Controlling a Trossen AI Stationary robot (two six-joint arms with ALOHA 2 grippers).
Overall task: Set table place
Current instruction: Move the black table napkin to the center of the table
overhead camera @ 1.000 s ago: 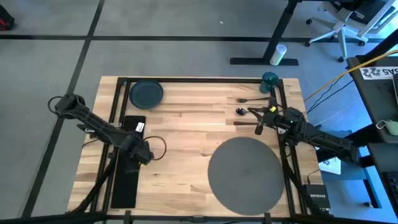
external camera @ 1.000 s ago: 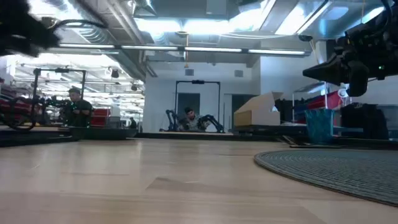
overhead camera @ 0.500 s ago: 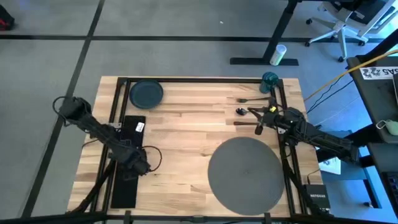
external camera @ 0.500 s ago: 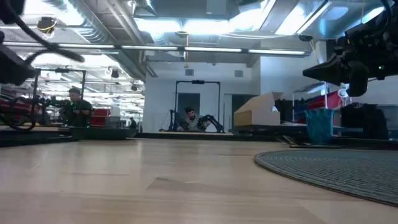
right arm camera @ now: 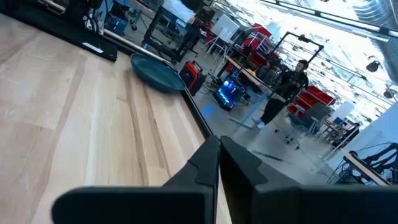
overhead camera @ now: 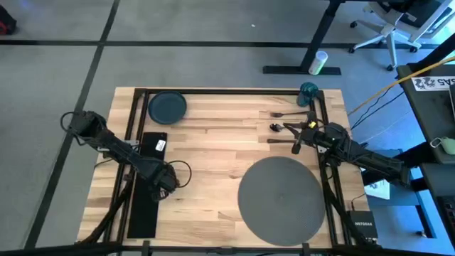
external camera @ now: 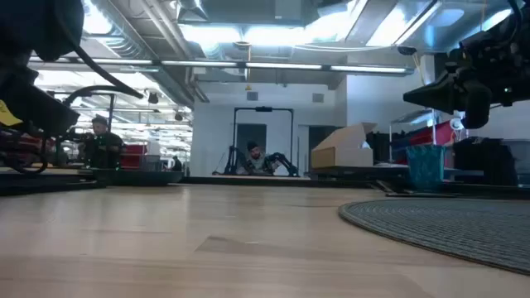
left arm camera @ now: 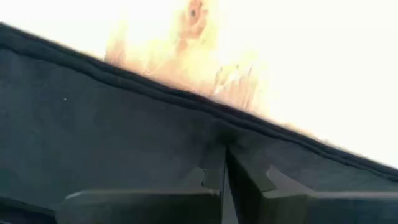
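The black napkin (overhead camera: 144, 206) lies flat along the table's left side. My left gripper (overhead camera: 164, 186) is down at its right long edge, fingers shut; the left wrist view shows the napkin (left arm camera: 93, 124) across the lower part of the picture, with bare wood above it. The grey placemat (overhead camera: 279, 199) lies near right. The dark plate (overhead camera: 168, 107) sits at the far left and the teal cup (overhead camera: 308, 92) at the far right. Fork, spoon and knife (overhead camera: 284, 128) lie far right. My right gripper (overhead camera: 297, 142) hovers shut above the cutlery. My left gripper comes down slanting from the table's left. Its shut fingertips (left arm camera: 214, 165) are against the napkin close to its right long edge (left arm camera: 186, 99). I cannot tell whether any cloth is caught between them. The napkin lies flat on the table.
Bare wood (overhead camera: 213, 156) lies between napkin and placemat. Black rails (overhead camera: 131, 114) run along the table's left, far and right sides. People and other robot arms show in the room beyond the far edge.
My left gripper has moved a little toward the table's near edge along the napkin's right edge, swinging left and back right. The napkin has stayed in place.
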